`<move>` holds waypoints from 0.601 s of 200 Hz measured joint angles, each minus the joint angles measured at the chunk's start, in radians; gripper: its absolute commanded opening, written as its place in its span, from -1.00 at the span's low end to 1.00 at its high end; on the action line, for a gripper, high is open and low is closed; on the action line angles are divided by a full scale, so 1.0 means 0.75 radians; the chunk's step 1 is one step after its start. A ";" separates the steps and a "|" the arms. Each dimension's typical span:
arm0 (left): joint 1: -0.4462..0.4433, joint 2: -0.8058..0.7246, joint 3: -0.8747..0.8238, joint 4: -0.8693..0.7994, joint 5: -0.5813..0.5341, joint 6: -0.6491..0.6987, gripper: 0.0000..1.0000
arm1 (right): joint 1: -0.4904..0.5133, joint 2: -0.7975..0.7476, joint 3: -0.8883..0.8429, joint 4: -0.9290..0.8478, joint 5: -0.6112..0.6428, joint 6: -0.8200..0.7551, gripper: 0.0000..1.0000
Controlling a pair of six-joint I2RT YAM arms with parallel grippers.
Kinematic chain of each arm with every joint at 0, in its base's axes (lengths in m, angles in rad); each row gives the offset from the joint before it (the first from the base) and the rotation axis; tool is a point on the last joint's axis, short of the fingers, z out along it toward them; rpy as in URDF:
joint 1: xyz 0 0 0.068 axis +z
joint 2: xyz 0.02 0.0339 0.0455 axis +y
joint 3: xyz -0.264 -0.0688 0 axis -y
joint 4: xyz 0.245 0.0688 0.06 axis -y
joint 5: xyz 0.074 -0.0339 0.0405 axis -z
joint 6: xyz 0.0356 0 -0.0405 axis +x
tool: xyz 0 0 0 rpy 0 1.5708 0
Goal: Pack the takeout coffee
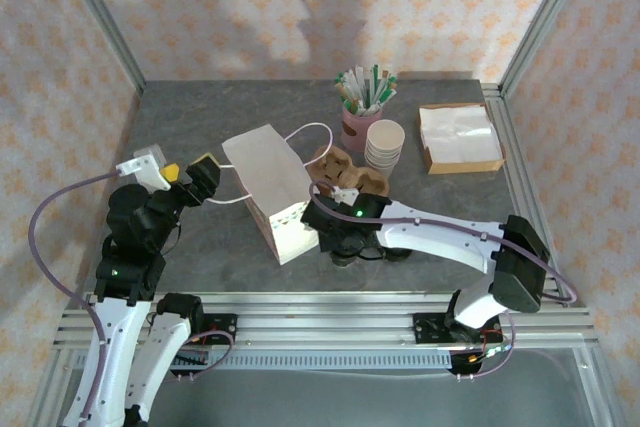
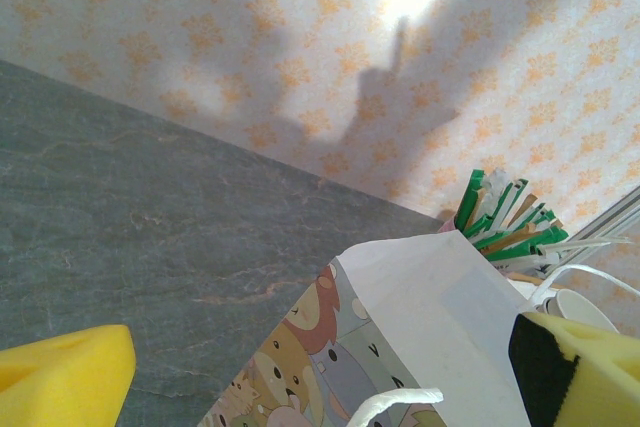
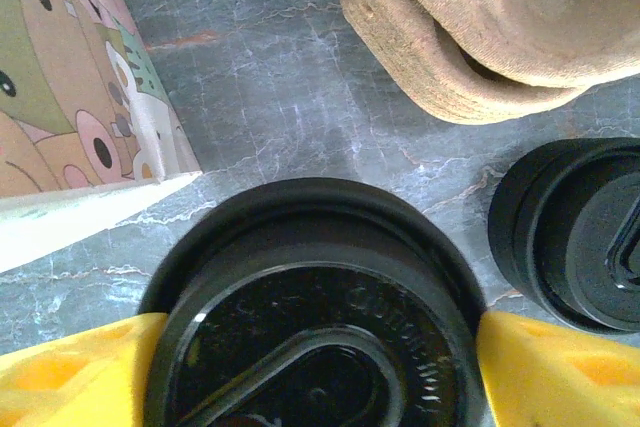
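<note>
Right wrist: takeout coffee (image 3: 315, 317) cut off at bottom.

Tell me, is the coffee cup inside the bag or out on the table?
Out: the coffee cup stands upright on the table, lid on, beside the bag.

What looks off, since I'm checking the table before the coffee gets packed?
Nothing is spilled. The pulp cup carriers lie flat, stacked on one another, just beyond the takeout coffee; a second black lid sits beside it.
</note>
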 measured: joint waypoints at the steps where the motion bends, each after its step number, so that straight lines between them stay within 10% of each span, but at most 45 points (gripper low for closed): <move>1: 0.000 0.000 0.000 -0.001 0.000 0.000 0.96 | 0.000 -0.002 0.000 0.000 0.000 0.001 0.62; 120: 0.000 0.000 0.000 -0.001 0.001 0.000 0.95 | 0.000 -0.023 0.000 -0.032 0.014 0.007 0.28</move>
